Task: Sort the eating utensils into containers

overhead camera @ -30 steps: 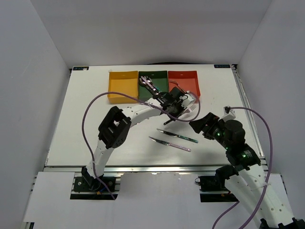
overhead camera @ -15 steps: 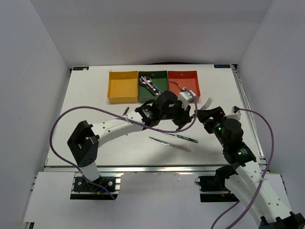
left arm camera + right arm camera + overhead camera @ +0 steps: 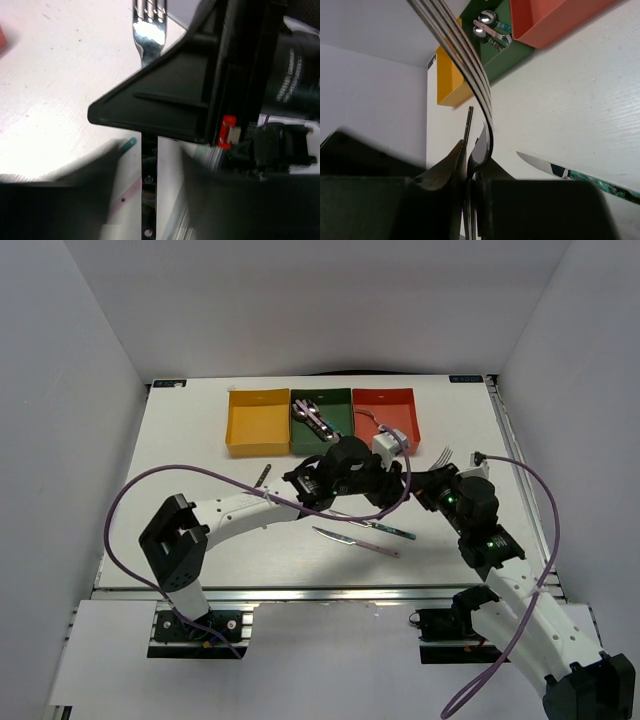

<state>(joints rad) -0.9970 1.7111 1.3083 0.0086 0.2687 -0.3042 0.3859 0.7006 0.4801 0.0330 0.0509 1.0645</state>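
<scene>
The white worktop (image 3: 180, 460) carries everything, and the two arms meet over its middle. The left tool (image 3: 149, 200) is only a dark blur at the edge of its own camera, but it is apart. It sits close against the left side of the right tool (image 3: 438, 475). The right tool is clamped tight on the handle of a fork (image 3: 148, 35), whose prongs stick out past its tips toward the far side. With the two tools this close, it looks like a hand-over. Gripped by the handle with its head free, the fork seems ready to be lowered head first into a bin.

Three bins stand in a row beyond both tools, side by side.
- **Red bin** (image 3: 395, 405): it lies just beyond the right tool and slightly left. The left arm covers part of it, and what shows holds a utensil, perhaps a fork.
- **Green bin** (image 3: 343, 408): next along to the left, it holds a few spoons (image 3: 312, 418) lying together.
- **Yellow bin** (image 3: 258, 420): furthest left, it shows only a bare floor.

My guess is that the fork belongs in one of the two bins without spoons.

On the near side of the tools lie two knives, almost parallel and close together.
- The teal-handled knife (image 3: 377, 527) is closer to the tools.
- The pink-handled knife (image 3: 357, 540) lies beyond it.

One slim dark piece (image 3: 263, 476) lies well to the left of the left tool. Its kind is too small to tell.
</scene>
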